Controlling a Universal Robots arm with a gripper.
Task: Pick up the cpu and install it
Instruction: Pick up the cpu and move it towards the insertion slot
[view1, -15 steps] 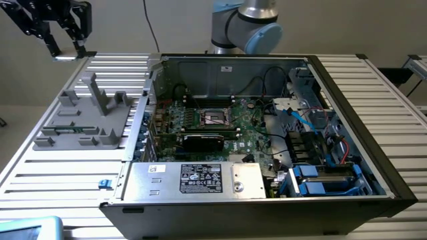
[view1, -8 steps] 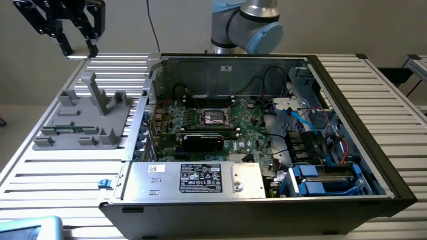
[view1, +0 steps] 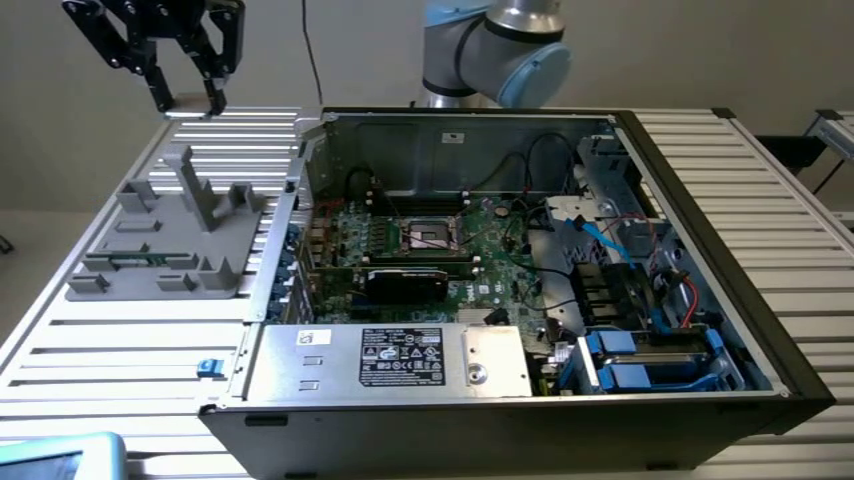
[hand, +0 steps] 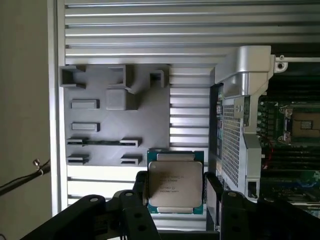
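Silver lid up, the cpu (hand: 175, 182) sits pinched by its edges between the black fingers (hand: 141, 187) of the gripper (view1: 187, 100). The gripper hangs high over the slatted table (view1: 120, 350) on the exterior view's left, near the grey holder (view1: 174, 250) and well apart from the open computer case (view1: 467, 112).

Here's the worry: that's an edge grip on a thin, flat chip, so a knock or a jolt could tilt it in the jaws or drop it onto the slats. The second risk is at the socket (view1: 430, 236), low in the middle of the board. A chip arriving tilted or turned the wrong way would, I judge, bear on the contacts instead of seating.

Room to move? Plenty in the air over the table. The squeeze is the case, because its raised wall stands between gripper and board, so anything travelling low would meet that edge. Around the socket it's crowded, with the black card (view1: 404, 283) just beside it toward the camera and cables (view1: 594, 235) on the exterior view's right. From straight above looks like the one open way in.
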